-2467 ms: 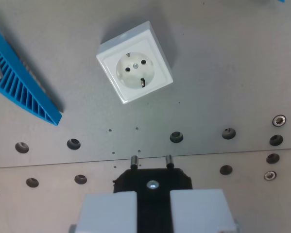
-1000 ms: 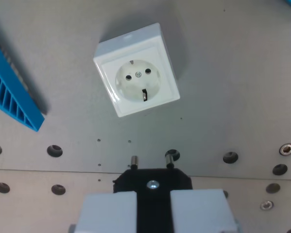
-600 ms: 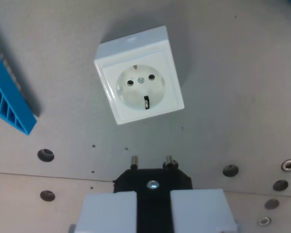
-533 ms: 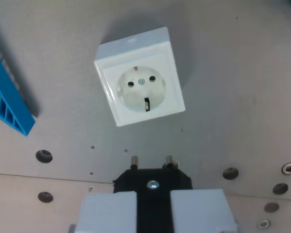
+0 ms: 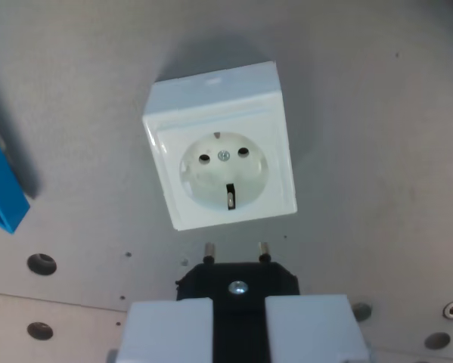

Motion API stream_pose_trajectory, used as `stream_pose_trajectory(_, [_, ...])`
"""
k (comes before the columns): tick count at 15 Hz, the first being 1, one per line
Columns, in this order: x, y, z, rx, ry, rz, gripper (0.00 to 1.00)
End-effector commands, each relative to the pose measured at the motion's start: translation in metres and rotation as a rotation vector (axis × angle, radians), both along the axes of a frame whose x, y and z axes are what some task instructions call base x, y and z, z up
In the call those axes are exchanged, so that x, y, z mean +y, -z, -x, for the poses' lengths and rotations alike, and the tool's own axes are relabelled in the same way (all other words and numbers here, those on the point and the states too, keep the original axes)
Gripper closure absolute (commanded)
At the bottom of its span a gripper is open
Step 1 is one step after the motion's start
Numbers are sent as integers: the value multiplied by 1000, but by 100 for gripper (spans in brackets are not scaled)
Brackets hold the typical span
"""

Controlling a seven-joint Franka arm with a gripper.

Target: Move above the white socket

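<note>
at the bottom of the wrist view we see the hand (image 5: 238, 321), its two pale grey fingers (image 5: 168, 331) side by side, clenched on a black plug (image 5: 237, 280) that fills the narrow gap between them. a small silver screw sits in the middle of the plug body. two metal pins (image 5: 209, 250) stick out from the plug's far edge, pointing up the frame.

just beyond the pin tips lies the white socket (image 5: 220, 166), a square box resting on the grey bench (image 5: 377, 151). it is turned slightly, its top edge tilted down toward the wrist view's left. the round recess in its face shows two dark pin holes, a centre screw between them and a dark earth clip at the lower side. the socket's near edge sits just above the pins in the frame; we cannot tell the height gap between them. a soft shadow falls along the socket's upper and right sides.

at the wrist view's left edge we note a blue plastic part (image 5: 1, 193), only a corner in view, well apart from the socket. the bench carries round mounting holes (image 5: 41, 263) along the lower frame, left and right of the hand, and a seam line low on the left.
</note>
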State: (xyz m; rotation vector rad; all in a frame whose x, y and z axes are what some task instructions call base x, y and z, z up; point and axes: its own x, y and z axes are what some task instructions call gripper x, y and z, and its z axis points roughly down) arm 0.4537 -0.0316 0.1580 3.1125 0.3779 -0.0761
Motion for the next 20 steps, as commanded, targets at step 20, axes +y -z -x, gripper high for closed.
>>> stream_pose_trajectory(20, [6, 51, 9, -97, -159, 30, 100])
